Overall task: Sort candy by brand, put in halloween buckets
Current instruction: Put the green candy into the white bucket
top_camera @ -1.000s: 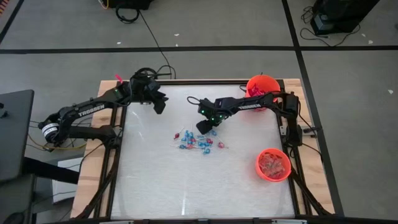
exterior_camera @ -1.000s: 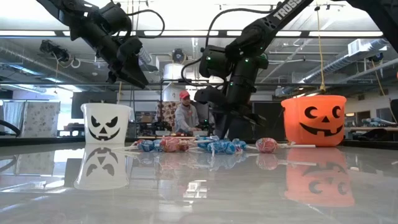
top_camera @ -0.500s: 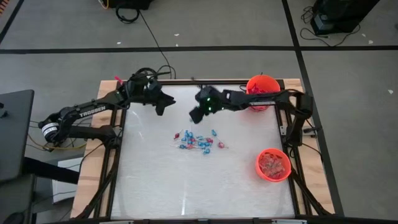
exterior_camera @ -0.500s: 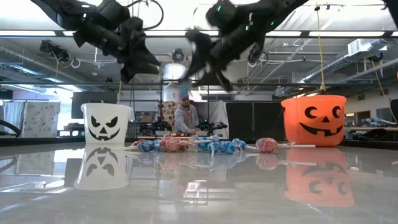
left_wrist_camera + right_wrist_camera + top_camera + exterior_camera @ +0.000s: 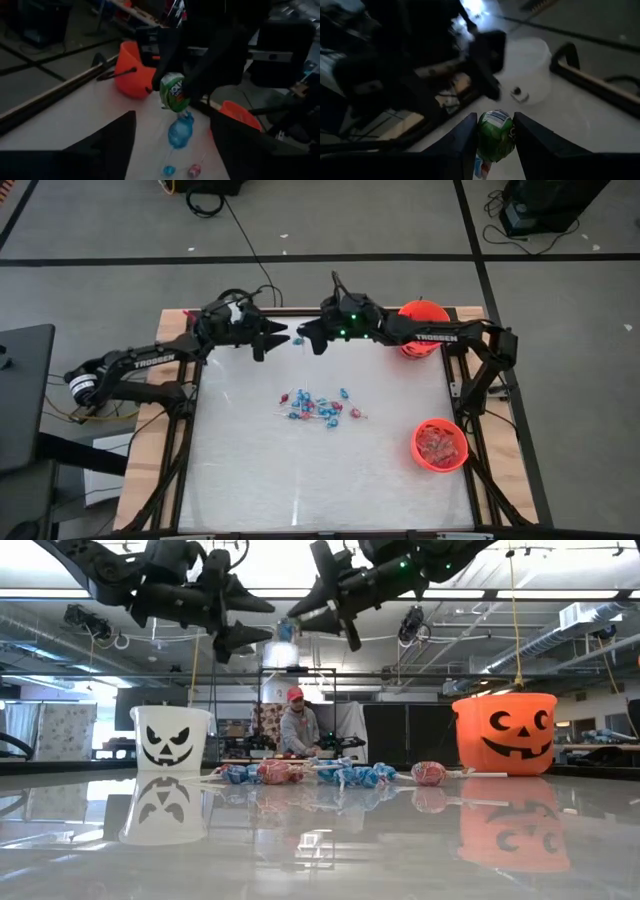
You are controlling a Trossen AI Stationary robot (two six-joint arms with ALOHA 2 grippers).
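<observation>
Holding a green wrapped candy (image 5: 495, 135) between its 2 fingers, the right pincer (image 5: 303, 340) is hanging in the air near the far edge of the table (image 5: 250, 470), and it is facing the left pincer (image 5: 272, 339), which is spread wide and is grasping nothing. The 2 pincers are pointing tip to tip, just apart, so this looks like a handover from the right arm to the left arm. In the left wrist view the green candy (image 5: 174, 91) is sitting straight ahead between the 2 open fingers, with its printed side toward that arm.

The relation that matters most is this line: the candy is hanging directly in front of the left pincer, along the far edge, and the left arm only needs to come forward a little and clench.

The white bucket (image 5: 526, 70) is standing at the far left corner, close under the left arm, so it is probably the goal for this piece. 1 orange bucket (image 5: 421, 327) is standing at the far right corner and the other orange bucket (image 5: 440, 445) near the right edge. The remaining candy pile (image 5: 318, 407) is lying in the middle of the table.
</observation>
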